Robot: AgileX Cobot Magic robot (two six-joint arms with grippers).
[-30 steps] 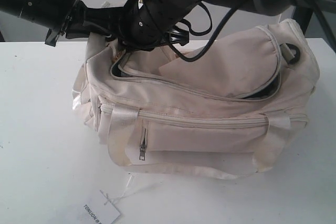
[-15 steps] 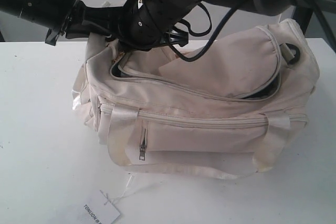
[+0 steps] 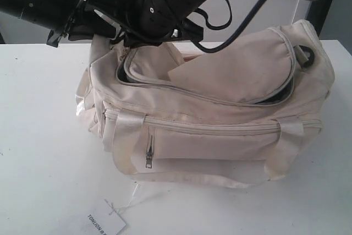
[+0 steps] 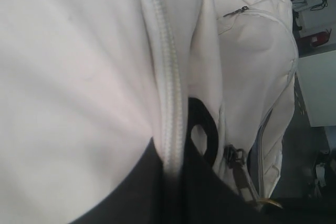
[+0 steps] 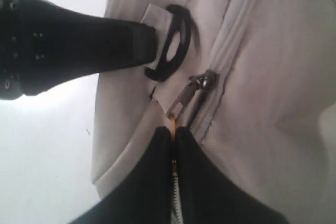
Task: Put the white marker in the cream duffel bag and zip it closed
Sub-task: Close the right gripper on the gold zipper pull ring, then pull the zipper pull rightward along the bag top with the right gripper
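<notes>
Right arm is lifting higher than before, right pincer clenching the zipper pull; left pincer alongside is gripping the cream duffel bag.

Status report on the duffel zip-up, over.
Right gripper pinching metal zipper pull. Left gripper clamping cream fabric duffel bag. Top zipper open; slim white marker unseen.
</notes>
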